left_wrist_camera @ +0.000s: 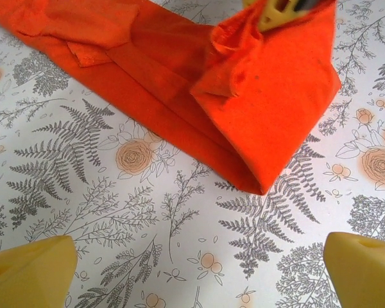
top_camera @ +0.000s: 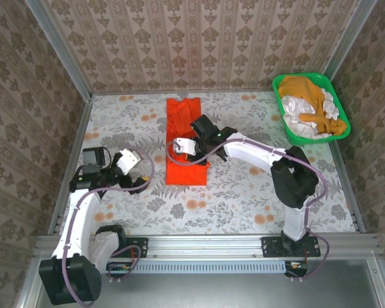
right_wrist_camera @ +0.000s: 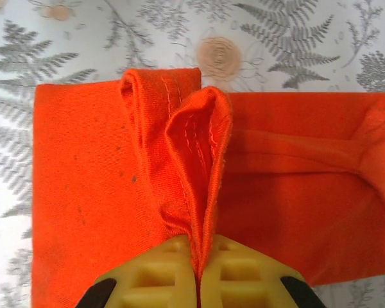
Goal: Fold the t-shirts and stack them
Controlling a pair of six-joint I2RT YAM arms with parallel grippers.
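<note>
From my top cam: tabletop (top_camera: 244, 192) has a white cover printed w/ grey ferns & orange roses, and I get the same print close up on both wrist cams. Back wall (top_camera: 199, 45), left wall (top_camera: 19, 128) & right wall (top_camera: 378, 96) are all beige damask wallpaper in vert. stripes. Alu posts (top_camera: 59, 48) run to the back corners, w/ an alu rail (top_camera: 205, 244) along the near edge. Plain grey surface (top_camera: 346, 282) below it. Light is even, shadows soft.
</note>
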